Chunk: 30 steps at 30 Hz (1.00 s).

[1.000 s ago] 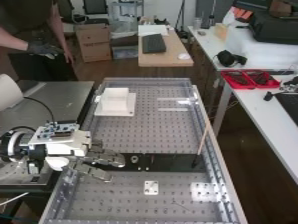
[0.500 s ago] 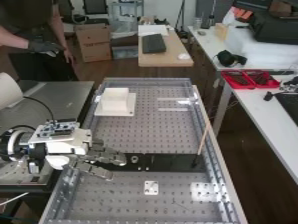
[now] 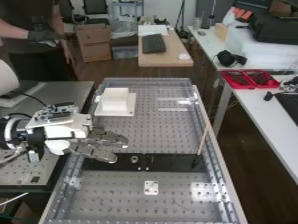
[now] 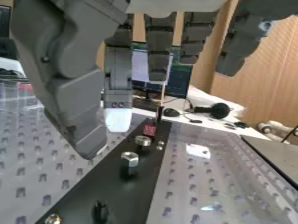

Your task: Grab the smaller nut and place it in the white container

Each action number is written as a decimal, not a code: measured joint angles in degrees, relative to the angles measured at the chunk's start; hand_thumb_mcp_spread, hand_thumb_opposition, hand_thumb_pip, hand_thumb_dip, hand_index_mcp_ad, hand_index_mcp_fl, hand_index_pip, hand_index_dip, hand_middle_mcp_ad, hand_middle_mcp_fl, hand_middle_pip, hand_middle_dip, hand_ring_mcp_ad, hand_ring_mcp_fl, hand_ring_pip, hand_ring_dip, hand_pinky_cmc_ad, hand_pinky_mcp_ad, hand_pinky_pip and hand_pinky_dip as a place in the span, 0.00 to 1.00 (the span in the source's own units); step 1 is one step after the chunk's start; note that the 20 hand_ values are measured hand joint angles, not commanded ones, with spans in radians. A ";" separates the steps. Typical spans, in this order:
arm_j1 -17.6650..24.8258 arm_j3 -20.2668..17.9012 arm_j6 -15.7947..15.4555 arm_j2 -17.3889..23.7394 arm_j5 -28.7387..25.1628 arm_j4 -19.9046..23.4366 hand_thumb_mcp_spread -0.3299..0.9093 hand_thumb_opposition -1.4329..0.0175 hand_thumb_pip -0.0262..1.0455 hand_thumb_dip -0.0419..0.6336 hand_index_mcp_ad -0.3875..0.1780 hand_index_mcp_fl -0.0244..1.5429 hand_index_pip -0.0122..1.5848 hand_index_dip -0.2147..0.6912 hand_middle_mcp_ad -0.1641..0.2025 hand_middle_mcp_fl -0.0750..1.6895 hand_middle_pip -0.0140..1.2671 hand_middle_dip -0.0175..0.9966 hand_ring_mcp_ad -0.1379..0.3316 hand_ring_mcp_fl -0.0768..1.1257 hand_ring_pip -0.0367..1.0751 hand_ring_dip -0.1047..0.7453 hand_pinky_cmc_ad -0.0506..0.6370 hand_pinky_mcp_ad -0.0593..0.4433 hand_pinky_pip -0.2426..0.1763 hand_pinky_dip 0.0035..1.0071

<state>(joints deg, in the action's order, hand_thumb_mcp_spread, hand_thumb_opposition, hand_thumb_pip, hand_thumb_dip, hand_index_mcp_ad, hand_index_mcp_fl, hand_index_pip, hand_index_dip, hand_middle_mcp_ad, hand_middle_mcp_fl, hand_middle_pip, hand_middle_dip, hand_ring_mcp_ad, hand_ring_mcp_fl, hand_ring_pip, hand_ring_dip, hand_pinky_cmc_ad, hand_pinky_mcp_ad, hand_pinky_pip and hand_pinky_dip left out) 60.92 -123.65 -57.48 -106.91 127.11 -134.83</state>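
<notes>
No legible txt, nos., brands or signs in either view; marks on red block too sm. to read

White glare patches shine on the perforated bench

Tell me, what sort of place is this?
Probably a robotics lab or workshop: a white robot arm carries a dark grey mechanical hand at a bench with a hole-dotted top, and elsewhere there are a computer screen and red trays.
</notes>
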 joint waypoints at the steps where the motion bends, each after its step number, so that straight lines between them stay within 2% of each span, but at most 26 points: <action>1: 0.09 0.10 -0.12 0.28 0.14 -0.39 0.61 0.34 0.60 0.36 0.41 0.28 0.96 0.45 0.61 0.16 0.10 0.25 0.52 0.08 0.12 0.27 0.57 0.66 0.63 0.15; 5: 1.13 1.06 -0.82 2.11 1.30 -3.14 0.61 0.34 0.60 0.36 0.41 0.28 0.96 0.45 0.61 0.16 0.10 0.25 0.52 0.08 0.12 0.27 0.57 0.66 0.67 0.15; 18: 6.89 3.43 -2.24 4.61 4.74 -8.88 0.61 0.34 0.60 0.36 0.41 0.29 0.96 0.44 0.60 0.18 0.10 0.25 0.52 0.08 0.12 0.27 0.57 0.66 0.67 0.15; 30: 15.03 5.85 -3.28 4.72 7.81 -14.49 0.61 0.34 0.59 0.36 0.41 0.29 0.96 0.45 0.60 0.18 0.10 0.25 0.52 0.08 0.12 0.27 0.58 0.66 0.67 0.15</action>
<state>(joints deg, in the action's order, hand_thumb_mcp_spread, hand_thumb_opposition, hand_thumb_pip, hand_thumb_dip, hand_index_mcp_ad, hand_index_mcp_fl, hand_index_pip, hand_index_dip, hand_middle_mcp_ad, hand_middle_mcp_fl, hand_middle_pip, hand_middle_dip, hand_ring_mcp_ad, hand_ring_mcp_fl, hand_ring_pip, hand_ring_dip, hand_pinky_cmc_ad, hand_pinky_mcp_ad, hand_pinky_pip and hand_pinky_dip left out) 75.96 -117.80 -60.77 -102.19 134.92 -149.32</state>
